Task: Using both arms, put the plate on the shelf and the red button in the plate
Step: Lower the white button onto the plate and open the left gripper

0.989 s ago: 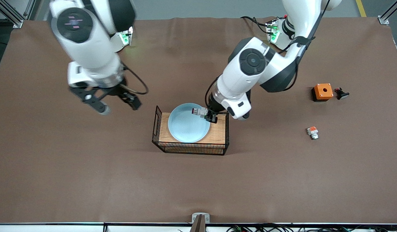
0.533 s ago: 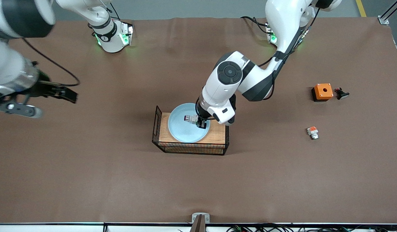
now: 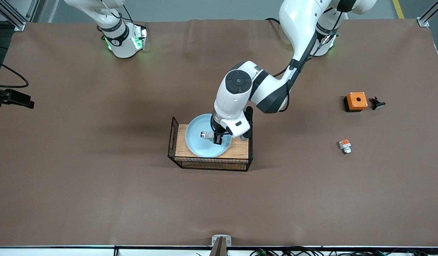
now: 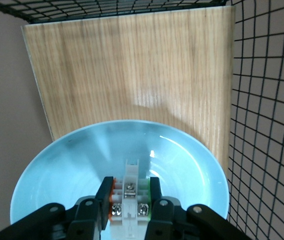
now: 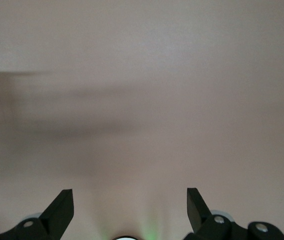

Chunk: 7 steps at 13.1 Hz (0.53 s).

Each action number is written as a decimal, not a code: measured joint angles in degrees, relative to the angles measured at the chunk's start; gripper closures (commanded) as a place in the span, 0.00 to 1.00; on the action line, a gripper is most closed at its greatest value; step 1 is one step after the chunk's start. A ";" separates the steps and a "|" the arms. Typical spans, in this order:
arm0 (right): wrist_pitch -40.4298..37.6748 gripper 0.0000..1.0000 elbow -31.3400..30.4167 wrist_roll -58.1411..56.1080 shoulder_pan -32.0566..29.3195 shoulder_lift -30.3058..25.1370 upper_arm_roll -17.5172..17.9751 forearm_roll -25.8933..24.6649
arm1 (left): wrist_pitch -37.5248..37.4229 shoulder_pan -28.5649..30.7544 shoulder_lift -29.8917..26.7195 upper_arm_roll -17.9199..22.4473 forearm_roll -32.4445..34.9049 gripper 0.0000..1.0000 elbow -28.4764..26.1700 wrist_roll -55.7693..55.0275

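The pale blue plate (image 3: 199, 146) lies on the wooden top of the wire basket (image 3: 240, 149) in the middle of the table. My left gripper (image 3: 216, 138) is over the plate, shut on the red button (image 3: 205, 135), which it holds sideways just above the plate's inside. In the left wrist view the button's white-grey body (image 4: 130, 192) sits clamped between the black fingers (image 4: 103, 197), with the plate (image 4: 72, 165) under it. My right gripper (image 5: 130, 202) is open and empty over bare table; only part of it (image 3: 13, 99) shows in the front view, at the right arm's end.
An orange box (image 3: 356, 101) and a black piece with a pale head (image 3: 377, 103) lie toward the left arm's end of the table. A white piece with an orange-red block (image 3: 344, 146) lies nearer the front camera than them. The basket has a raised wire end (image 3: 174, 132).
My left gripper has carried the button from the plate's rim to over its middle. My right arm has swung away from the basket toward its own end of the table.
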 measured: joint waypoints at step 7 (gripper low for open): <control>0.26 0.00 -0.63 0.02 -0.20 2.08 0.60 -0.01 | -0.14 0.31 -1.99 0.64 0.25 0.00 2.23 0.01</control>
